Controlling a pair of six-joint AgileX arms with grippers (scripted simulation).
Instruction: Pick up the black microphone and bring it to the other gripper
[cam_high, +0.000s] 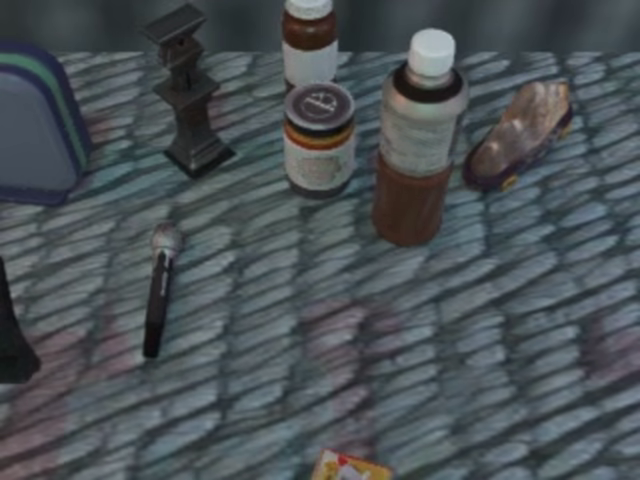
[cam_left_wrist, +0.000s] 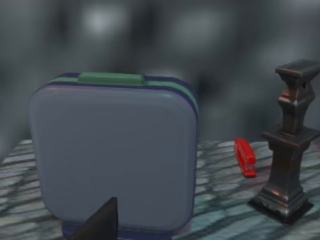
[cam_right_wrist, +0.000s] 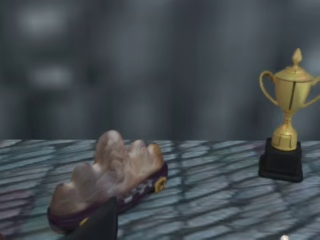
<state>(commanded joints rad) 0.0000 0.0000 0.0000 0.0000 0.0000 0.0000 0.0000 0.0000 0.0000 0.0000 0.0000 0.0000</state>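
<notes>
Our microphone lies flat on the worktop, below-left of the jar, unheld; whether our left claw is open, we cannot tell.

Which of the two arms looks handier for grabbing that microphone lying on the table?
Probably the left: the black microphone lies on the table's left side, near the left arm at the left edge. The right arm is out of the top view.

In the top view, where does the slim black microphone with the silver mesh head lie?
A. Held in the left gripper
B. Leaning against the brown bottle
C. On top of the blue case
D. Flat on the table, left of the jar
D: the black microphone lies flat on the patterned table, ungripped, left of the jar.
</notes>
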